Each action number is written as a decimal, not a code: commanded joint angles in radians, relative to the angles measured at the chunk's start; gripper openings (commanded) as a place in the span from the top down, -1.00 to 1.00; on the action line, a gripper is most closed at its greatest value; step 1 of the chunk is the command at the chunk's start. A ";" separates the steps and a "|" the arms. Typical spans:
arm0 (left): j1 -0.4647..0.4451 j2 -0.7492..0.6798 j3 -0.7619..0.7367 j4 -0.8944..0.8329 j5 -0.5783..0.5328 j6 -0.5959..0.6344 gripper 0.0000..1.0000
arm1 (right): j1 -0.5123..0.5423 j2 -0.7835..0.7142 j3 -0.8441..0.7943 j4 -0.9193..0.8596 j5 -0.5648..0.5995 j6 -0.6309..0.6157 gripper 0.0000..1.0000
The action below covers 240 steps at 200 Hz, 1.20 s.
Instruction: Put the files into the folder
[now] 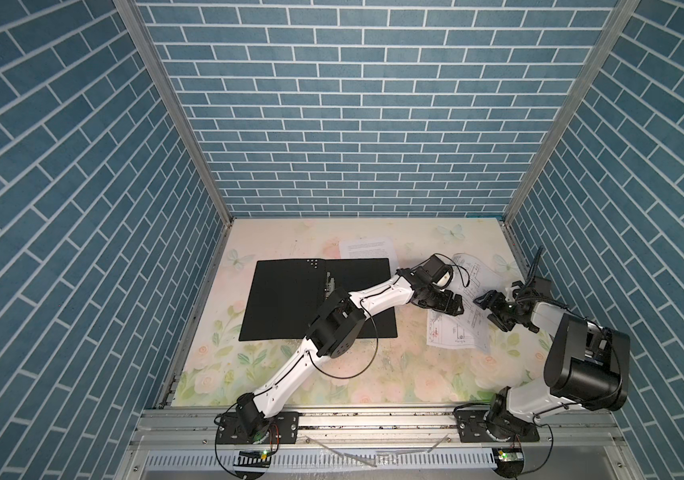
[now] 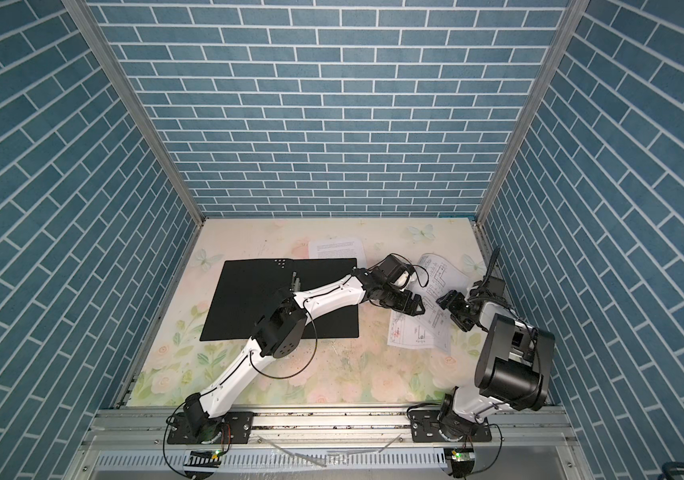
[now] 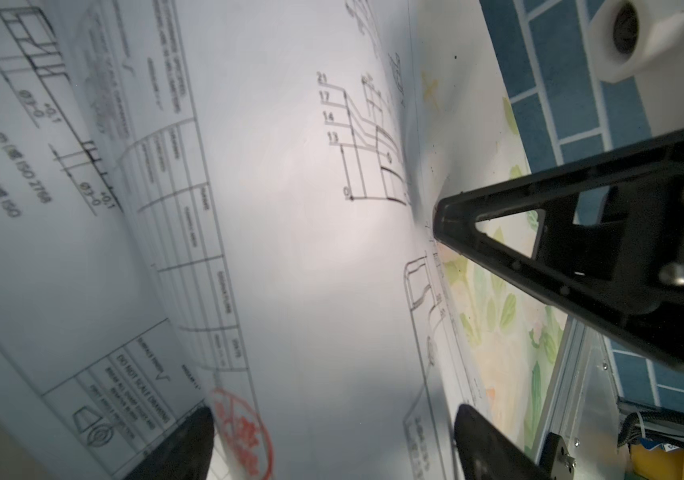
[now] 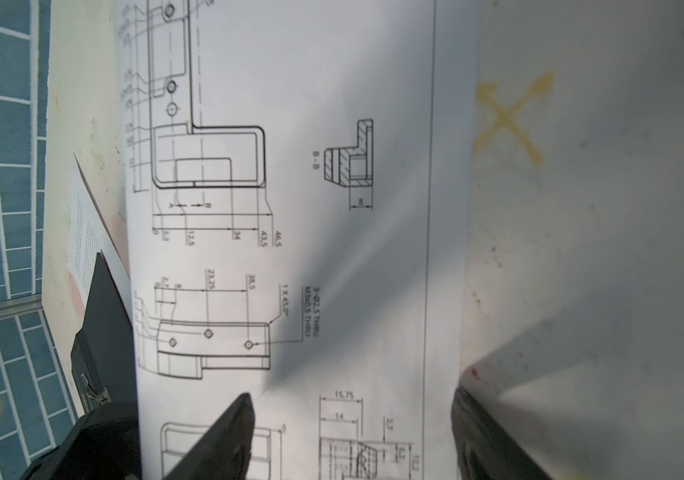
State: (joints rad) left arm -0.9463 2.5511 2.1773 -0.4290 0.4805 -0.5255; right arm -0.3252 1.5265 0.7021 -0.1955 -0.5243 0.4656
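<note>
I see one folder (image 1: 286,303) lying open at 9 o'clock on the floral table mat (image 1: 373,374). It is a flat, matte black rectangle with one small metal clip (image 1: 329,284) on its spine.

I count three thin white paper sheets. The text sheet (image 1: 367,248) lies at 12 o'clock, its near edge under the folder's far edge. At 3 o'clock two drawings overlap, the farther drawing sheet (image 1: 471,270) and the nearer drawing sheet (image 1: 454,336). The paper there is bowed, not flat, and carries a red stamp (image 3: 244,432).

The left gripper (image 1: 458,306) hangs over the drawings with jaws spread wide, pinching nothing. The right gripper (image 1: 485,309) faces it, also spread, one fingertip (image 3: 452,220) at the paper's edge.

The drawings crowd the table's 3 o'clock edge. Bare mat lies toward 6 o'clock.
</note>
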 commanded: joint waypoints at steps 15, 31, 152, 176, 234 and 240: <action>0.004 0.010 -0.066 -0.022 -0.001 -0.024 -0.63 | 0.015 0.003 -0.045 -0.075 0.011 0.027 -0.49; 0.007 0.003 -0.081 -0.001 0.003 -0.034 -0.51 | 0.016 0.003 -0.047 -0.075 0.015 0.025 -0.49; 0.028 -0.052 -0.155 0.127 0.039 -0.112 0.05 | 0.010 -0.065 -0.019 -0.147 0.047 0.008 -0.57; 0.031 -0.055 -0.170 0.170 0.062 -0.148 0.13 | 0.001 -0.107 -0.013 -0.175 0.054 0.010 -0.59; 0.036 -0.055 -0.183 0.206 0.087 -0.172 0.14 | -0.019 -0.143 -0.019 -0.162 0.013 0.016 -0.56; 0.035 -0.055 -0.183 0.209 0.089 -0.176 0.14 | -0.019 -0.132 -0.020 -0.162 0.012 0.015 -0.55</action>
State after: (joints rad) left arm -0.9157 2.5153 2.0132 -0.2287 0.5480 -0.6853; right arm -0.3416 1.3758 0.6949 -0.3416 -0.4881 0.4679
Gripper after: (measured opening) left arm 0.433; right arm 0.784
